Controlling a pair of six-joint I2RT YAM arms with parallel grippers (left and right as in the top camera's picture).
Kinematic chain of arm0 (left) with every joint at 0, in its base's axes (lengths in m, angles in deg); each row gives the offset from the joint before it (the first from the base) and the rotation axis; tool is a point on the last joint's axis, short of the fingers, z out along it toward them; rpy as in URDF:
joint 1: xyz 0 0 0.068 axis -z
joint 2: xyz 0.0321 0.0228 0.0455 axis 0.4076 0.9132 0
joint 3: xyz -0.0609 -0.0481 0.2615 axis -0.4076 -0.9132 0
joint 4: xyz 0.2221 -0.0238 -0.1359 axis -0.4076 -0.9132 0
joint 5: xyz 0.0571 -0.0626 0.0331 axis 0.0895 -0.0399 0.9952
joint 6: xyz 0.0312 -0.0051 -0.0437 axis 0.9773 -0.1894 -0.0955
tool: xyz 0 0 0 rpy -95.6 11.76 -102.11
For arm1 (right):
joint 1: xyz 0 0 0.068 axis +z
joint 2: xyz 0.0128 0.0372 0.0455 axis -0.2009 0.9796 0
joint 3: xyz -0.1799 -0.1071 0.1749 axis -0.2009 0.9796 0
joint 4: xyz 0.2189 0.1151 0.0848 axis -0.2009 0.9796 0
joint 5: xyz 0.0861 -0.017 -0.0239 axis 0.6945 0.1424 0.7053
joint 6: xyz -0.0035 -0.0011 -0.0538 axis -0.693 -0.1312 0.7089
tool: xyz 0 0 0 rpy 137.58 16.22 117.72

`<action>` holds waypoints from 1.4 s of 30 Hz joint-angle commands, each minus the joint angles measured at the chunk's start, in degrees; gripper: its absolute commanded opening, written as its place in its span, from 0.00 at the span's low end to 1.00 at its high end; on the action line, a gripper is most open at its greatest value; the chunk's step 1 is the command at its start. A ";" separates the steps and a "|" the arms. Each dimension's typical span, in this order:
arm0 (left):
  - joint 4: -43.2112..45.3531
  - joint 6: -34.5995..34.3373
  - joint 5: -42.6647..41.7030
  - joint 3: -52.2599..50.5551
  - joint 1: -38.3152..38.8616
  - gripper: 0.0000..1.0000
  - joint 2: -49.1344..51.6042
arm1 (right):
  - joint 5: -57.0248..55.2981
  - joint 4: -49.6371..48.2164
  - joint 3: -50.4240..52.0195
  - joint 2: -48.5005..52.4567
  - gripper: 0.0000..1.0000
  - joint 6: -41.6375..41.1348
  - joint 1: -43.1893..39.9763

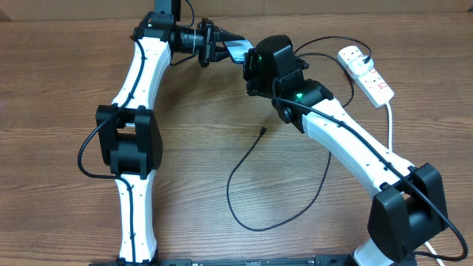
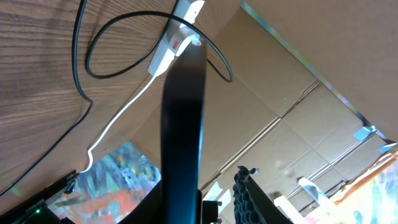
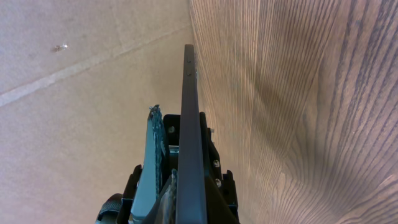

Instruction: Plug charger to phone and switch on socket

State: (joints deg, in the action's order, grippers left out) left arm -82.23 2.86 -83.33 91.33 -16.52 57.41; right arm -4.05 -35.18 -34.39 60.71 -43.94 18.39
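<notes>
**Phone in the air between both grippers**

Phone [image 1: 238, 50] is at far centre, off the table [image 1: 59, 89]. Right gripper [image 1: 250, 60] is clamped on it. Left gripper [image 1: 224, 43] straddles it with jaws parted, one pad [image 2: 245, 193] clear of the phone. Charger [image 1: 236, 199] is looped at near centre, its tip lying loose. Socket [image 1: 366, 70] is at far right.

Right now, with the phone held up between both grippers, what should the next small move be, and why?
Probably close the left gripper fully on the phone: its pad stands clear of the phone's edge, while the right gripper clamps it. That would free the right gripper for the charger tip on the table.
</notes>
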 commanded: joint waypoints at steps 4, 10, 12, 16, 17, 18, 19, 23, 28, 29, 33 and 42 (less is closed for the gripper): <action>0.26 -0.79 -1.29 1.33 0.42 0.18 -0.17 | 1.46 -1.05 -1.46 -0.48 0.05 -0.44 -0.04; 0.24 -0.79 -1.18 1.33 0.42 0.04 -0.17 | 3.48 -1.40 -1.46 -0.48 0.14 0.44 -0.04; 0.26 -0.79 -0.96 1.33 0.42 0.04 -0.17 | 4.02 -1.68 -1.46 -0.48 0.22 2.69 -0.04; 0.28 -0.70 0.13 1.33 0.42 0.04 -0.17 | 3.96 -1.68 -1.46 -0.48 0.39 7.69 -0.07; 0.31 -0.50 0.70 1.33 0.37 0.04 -0.17 | 3.93 -1.68 -1.46 -0.50 0.45 8.79 -0.13; 0.46 0.02 1.88 1.33 0.24 0.04 -0.17 | 3.93 -1.68 -1.46 -0.63 0.52 10.23 -0.42; 0.66 0.98 3.13 1.33 0.04 0.04 -0.17 | 3.98 -1.68 -1.46 -0.87 0.52 12.70 -0.87; 1.07 7.72 7.26 1.33 -1.60 0.04 -0.17 | 4.00 -1.60 -1.46 -3.37 0.65 26.25 -3.39; 1.33 21.57 9.05 1.33 -4.44 0.04 -0.17 | 6.60 0.94 -1.46 -9.29 0.95 51.23 -6.84; 1.29 25.20 9.03 1.33 -4.85 0.04 -0.17 | 8.76 1.20 -1.46 -10.29 0.95 61.18 -7.37; 1.01 40.98 4.42 1.33 -5.35 0.04 -0.20 | 8.41 9.97 -1.60 -11.80 0.96 83.14 -8.33; -8.24 58.12 24.06 1.62 -0.33 0.04 -4.76 | 20.09 34.73 -3.69 -5.84 1.00 86.86 -8.90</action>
State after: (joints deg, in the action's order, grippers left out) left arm -88.76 51.21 -68.97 91.33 -19.63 57.21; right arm 9.83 -3.16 -35.92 52.45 37.33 9.78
